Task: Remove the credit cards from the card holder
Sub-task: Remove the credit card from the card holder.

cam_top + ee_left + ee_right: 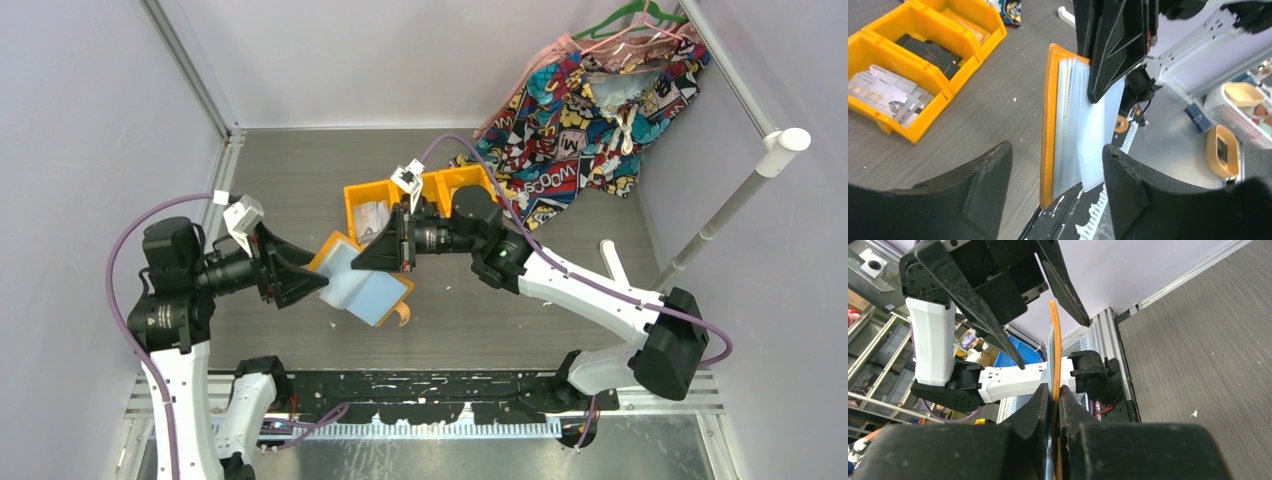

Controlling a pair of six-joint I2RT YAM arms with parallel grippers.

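Right wrist view: right claw (1055, 390) is pinching the orange book-like card holder (1054, 340) by its cover, presenting its pale blue pockets (1098, 125) to the spread left claw (1057, 147) for card extraction.

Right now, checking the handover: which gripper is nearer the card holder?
Right. The right gripper is shut on the card holder; the left gripper is open, straddling it.

The card holder (1050, 125) has stitched orange leather-look covers and glossy translucent plastic pockets.
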